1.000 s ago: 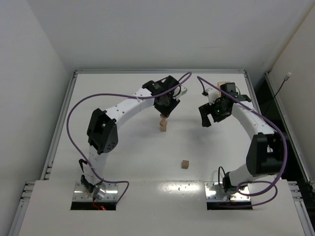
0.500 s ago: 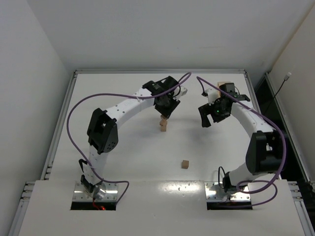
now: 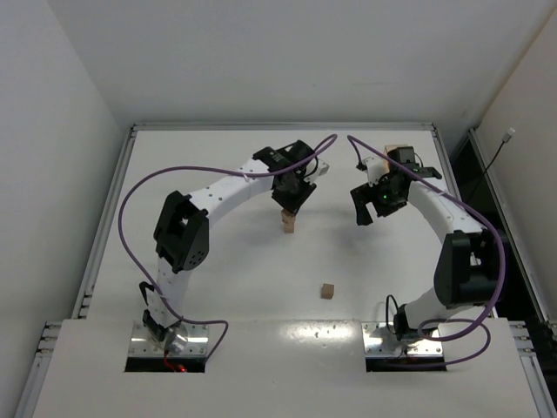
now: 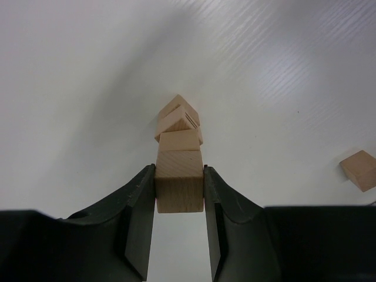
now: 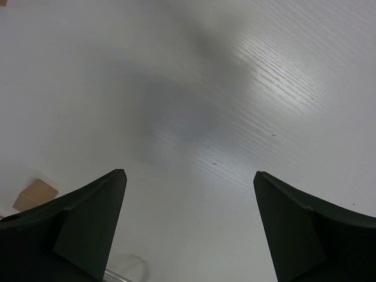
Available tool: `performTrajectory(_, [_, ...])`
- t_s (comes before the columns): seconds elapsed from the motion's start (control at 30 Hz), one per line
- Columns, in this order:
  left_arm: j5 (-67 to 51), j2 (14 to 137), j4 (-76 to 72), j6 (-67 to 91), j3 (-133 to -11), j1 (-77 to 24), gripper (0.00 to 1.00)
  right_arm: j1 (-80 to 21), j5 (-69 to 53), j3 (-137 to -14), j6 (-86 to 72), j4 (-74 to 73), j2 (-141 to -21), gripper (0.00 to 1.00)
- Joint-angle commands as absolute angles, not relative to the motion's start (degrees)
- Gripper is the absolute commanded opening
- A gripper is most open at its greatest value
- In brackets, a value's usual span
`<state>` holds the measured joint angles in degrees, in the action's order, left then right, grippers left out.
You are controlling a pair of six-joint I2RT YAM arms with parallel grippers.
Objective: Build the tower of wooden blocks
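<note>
**Left claw grips a cube over the stack; right claw hangs wide**

The left gripper (image 4: 179, 170) is clamped on one wooden cube (image 4: 179, 191). Its two black fingers press flat against opposite faces, and the cube fills the gap between them. The cube is pale brown, square-edged and unfinished, with fine grain running across the face towards the wrist camera.

Straight beyond the held cube, in line with the jaws, stands the wood block tower (image 4: 178, 124), a short column of the same small cubes. The cubes further down sit twisted out of square with the upper ones, so corners and shaded sides show. From the wrist view I cannot tell whether the held cube rests on the column or sits just above it, nor count the cubes with certainty. In the top view the tower stands near the middle of the table, directly under the left claw.

One loose cube (image 3: 326, 291) lies well apart from the tower, nearer the arm bases.

The right gripper (image 5: 189, 174) is spread wide with nothing between its dark, wedge-shaped fingers. It hangs above bare table to the right of the tower.

The table (image 3: 218, 287) is white and smooth with a faint streaked sheen.
</note>
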<state>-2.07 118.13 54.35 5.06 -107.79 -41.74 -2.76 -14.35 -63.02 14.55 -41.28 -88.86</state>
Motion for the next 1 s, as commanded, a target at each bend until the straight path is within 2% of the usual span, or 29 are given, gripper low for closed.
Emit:
performTrajectory(0.0, [-2.72,116.19,53.53,6.06,-106.44,-41.31,0.09,-3.08,-15.73,-65.39,13.97,-40.78,-88.77,0.88])
performTrajectory(0.03, [-2.72,115.67,53.53,6.06,-106.44,-41.31,0.19,-3.08,-15.73,-65.39,13.97,-40.78,-88.77,0.88])
performTrajectory(0.17, [-2.72,115.66,53.53,6.06,-105.91,-41.31,0.39,-3.08,-15.73,-65.91,13.97,-40.78,-88.77,0.88])
performTrajectory(0.2, [-2.72,115.66,53.53,6.06,-105.91,-41.31,0.51,-3.08,-15.73,-65.92,13.97,-40.78,-88.77,0.88])
performTrajectory(0.3, [-2.20,115.66,53.53,6.06,-105.91,-41.31,0.67,-3.08,-15.73,-65.92,13.97,-40.78,-88.77,0.88])
performTrajectory(0.33, [-2.20,115.66,53.00,6.67,-105.91,-41.31,0.77,-3.08,-15.73,-65.92,13.97,-40.78,-88.77,0.88])
performTrajectory(0.4, [-2.20,114.97,53.00,6.68,-105.91,-41.31,0.86,-3.08,-15.73,-65.92,13.97,-40.78,-88.77,0.88])
performTrajectory(0.57, [-1.59,107.16,45.28,9.66,-102.84,-40.17,0.88,-3.69,-20.82,-65.39,18.36,-42.80,-87.46,0.88])
performTrajectory(0.67, [0.08,98.81,38.51,13.26,-99.76,-37.89,0.97,-7.29,-22.15,-62.41,25.21,-44.55,-84.56,0.88])
performTrajectory(0.8, [4.73,95.80,38.40,17.66,-103.61,-34.46,0.99,-15.10,-22.15,-56.44,33.38,-45.88,-78.68,0.89])
performTrajectory(0.97, [7.82,94.57,38.93,18.19,-106.79,-24.36,0.99,-26.35,-17.50,-50.37,36.39,-44.65,-71.20,0.89])
